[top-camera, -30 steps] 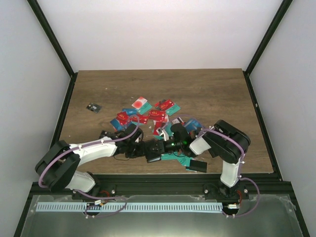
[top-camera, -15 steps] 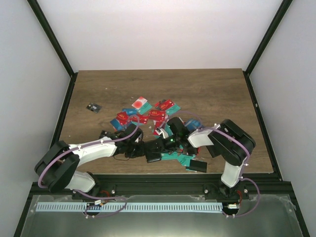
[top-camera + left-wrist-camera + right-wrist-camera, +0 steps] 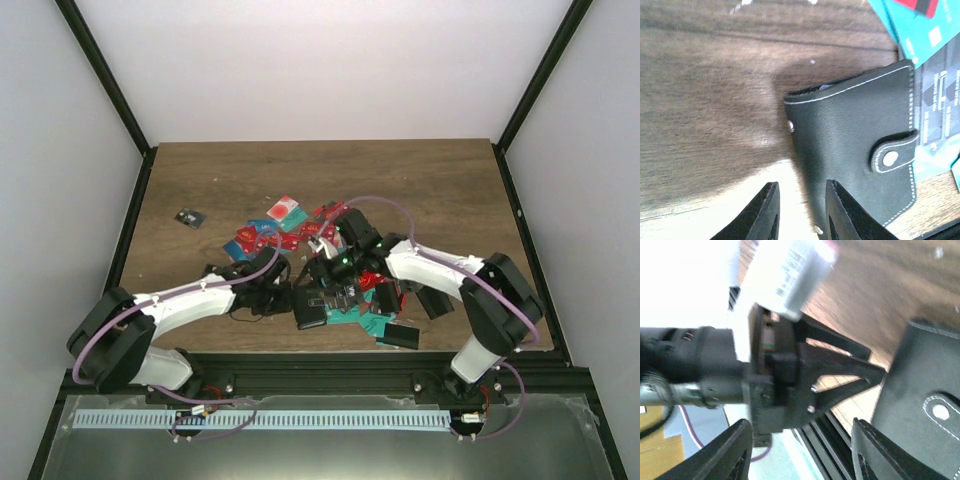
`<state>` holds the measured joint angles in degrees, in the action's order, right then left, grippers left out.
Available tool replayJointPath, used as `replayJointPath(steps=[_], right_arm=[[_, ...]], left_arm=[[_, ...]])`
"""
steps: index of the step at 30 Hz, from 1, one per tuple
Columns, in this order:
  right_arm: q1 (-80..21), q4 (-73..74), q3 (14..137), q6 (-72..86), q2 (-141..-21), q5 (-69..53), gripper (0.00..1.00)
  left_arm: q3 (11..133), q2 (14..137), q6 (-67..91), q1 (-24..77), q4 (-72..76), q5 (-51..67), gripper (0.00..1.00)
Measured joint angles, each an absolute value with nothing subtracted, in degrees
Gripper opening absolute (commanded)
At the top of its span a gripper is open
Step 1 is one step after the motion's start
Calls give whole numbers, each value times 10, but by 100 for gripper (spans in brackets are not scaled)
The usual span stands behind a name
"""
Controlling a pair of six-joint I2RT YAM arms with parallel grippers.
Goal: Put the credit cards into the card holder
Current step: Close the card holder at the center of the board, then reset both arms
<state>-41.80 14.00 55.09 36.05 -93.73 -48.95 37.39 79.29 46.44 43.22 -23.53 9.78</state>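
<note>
**Closed card holder lies low in the frame, its edge between the left jaws**

In the top view, a dark wood-grain surface [image 3: 430, 190] fills the middle of the frame. Plain white walls [image 3: 320, 70] close it in on three sides, and black frame posts [image 3: 105, 85] run up at the corners. The credit cards [image 3: 283, 210], red, teal and a few pale ones, lie in a loose overlapping heap at the centre. A small dark object [image 3: 187, 217] sits alone to the upper left of the heap. A plain black flat case [image 3: 403, 336] lies at the lower right, by the near edge.

The card holder [image 3: 310, 312] lies flat on the wood just below the heap, with both arms reaching in towards it. In the left wrist view it fills the right half of the frame, black leather with white stitching, its clasp tab snapped down. Teal cards show under its upper right corner.

The left gripper [image 3: 801, 215] sits at the bottom of that view with its jaws parted by a narrow gap. The holder's plain left edge runs down into the gap. One finger is over the bare wood and the other over the leather, and contact cannot be judged.

The right gripper [image 3: 800, 455] has its jaws spread wide and grasps nothing. In its view the holder lies at the right edge, beside the right-hand finger, and the black body of the left arm fills the centre.
</note>
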Motion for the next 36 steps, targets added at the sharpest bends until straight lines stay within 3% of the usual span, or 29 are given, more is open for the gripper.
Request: replayJointPath(steps=[3,7,12,17,25,36], right_arm=[[-418,184,599,338,-915,-456,81],[-415,220,640,314,-877,-399,99],[-392,252,667,283,-812,-330,100],[-340,264,675,270,-771,-262,100],[-280,243,622,255,-674,-94,100],[-275,34,342,178,-524,124,100]], left_arm=[[394,788,460,432,-256,89,39],[443,772,439,422,-296,72,57],[521,747,385,374,-352,44,86],[575,726,313,295,-383,3,89],[560,697,206,164,-331,-81,89],[310,608,48,135,-6,-191,89]])
